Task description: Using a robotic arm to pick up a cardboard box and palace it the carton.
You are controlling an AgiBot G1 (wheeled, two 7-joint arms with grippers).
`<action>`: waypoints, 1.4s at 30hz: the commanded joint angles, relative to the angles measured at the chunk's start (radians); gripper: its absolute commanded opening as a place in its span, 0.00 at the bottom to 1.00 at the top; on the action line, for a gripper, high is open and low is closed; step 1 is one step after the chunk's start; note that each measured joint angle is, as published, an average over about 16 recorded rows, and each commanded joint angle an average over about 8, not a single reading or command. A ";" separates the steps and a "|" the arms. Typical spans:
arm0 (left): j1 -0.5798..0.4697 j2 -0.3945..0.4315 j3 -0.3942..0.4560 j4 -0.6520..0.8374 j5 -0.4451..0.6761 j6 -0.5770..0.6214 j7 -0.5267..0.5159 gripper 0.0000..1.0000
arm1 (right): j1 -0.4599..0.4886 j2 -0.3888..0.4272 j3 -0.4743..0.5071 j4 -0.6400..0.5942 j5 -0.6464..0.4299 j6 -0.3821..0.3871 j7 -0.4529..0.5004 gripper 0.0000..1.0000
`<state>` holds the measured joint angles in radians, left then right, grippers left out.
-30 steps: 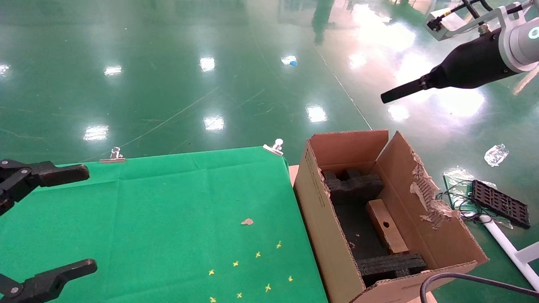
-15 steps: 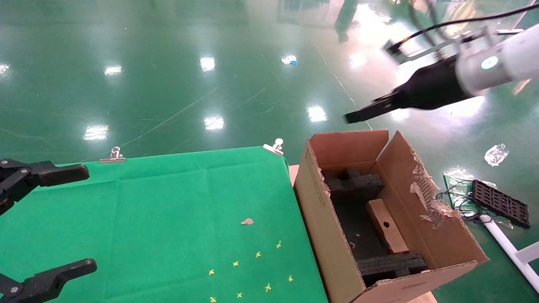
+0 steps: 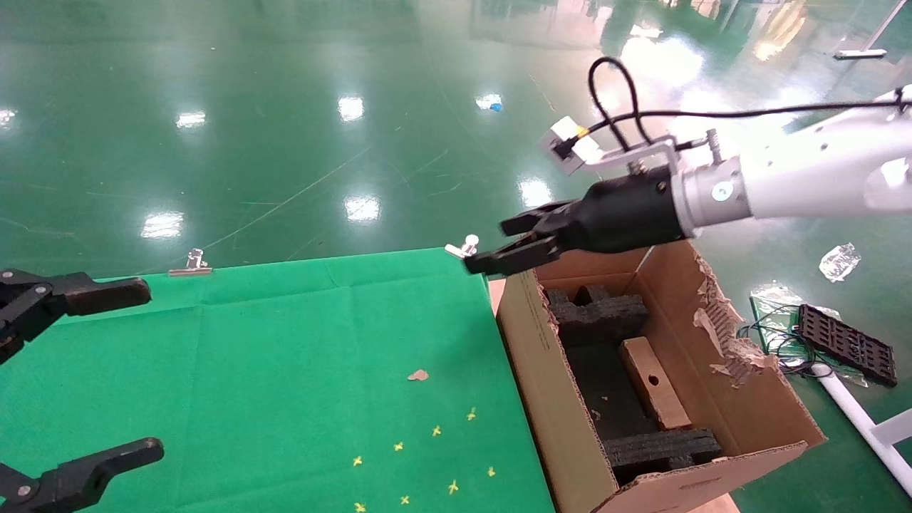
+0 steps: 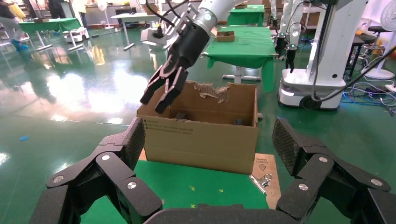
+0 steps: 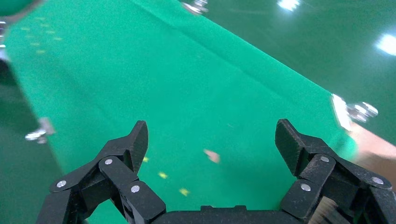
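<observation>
The small flat cardboard box (image 3: pixel 652 382) with a round hole stands on edge inside the large carton (image 3: pixel 541 349), between black foam blocks (image 3: pixel 597 312). The carton has a torn right flap and also shows in the left wrist view (image 4: pixel 201 140). My right gripper (image 3: pixel 499 246) on the white arm is open and empty, high over the carton's far left corner, and it also shows in the left wrist view (image 4: pixel 156 95). In the right wrist view its open jaws (image 5: pixel 212 144) frame green cloth with a small brown scrap and yellow marks. My left gripper (image 3: pixel 92 370) is open and parked at the table's left.
A green cloth (image 3: pixel 299 370) covers the table, held by metal clips (image 3: pixel 464 249). A small brown scrap (image 3: pixel 418 375) and yellow marks lie on it. A black tray (image 3: pixel 846 345) and a white pipe lie on the floor right of the carton.
My right gripper has swung down and left from high at the far right to over the carton's far left corner, and its fingers are still open. The left gripper has not moved.
</observation>
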<state>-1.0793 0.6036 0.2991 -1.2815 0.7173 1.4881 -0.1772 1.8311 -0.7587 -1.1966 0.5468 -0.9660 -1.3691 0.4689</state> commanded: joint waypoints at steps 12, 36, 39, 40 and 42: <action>0.000 0.000 0.001 0.000 0.000 0.000 0.000 1.00 | -0.258 0.050 0.313 0.252 0.080 -0.043 -0.096 1.00; 0.000 -0.001 0.002 0.000 -0.001 -0.001 0.001 1.00 | -0.728 0.142 0.882 0.709 0.226 -0.122 -0.270 1.00; 0.000 -0.001 0.002 0.000 -0.001 -0.001 0.001 1.00 | -0.766 0.149 0.929 0.746 0.238 -0.128 -0.282 1.00; 0.000 -0.001 0.002 0.000 -0.001 -0.001 0.001 1.00 | -0.774 0.150 0.938 0.753 0.240 -0.129 -0.284 1.00; 0.000 -0.001 0.002 0.000 -0.001 -0.001 0.001 1.00 | -0.784 0.152 0.951 0.763 0.244 -0.131 -0.287 1.00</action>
<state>-1.0796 0.6027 0.3010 -1.2813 0.7158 1.4870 -0.1761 1.0607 -0.6090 -0.2624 1.2966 -0.7259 -1.4983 0.1861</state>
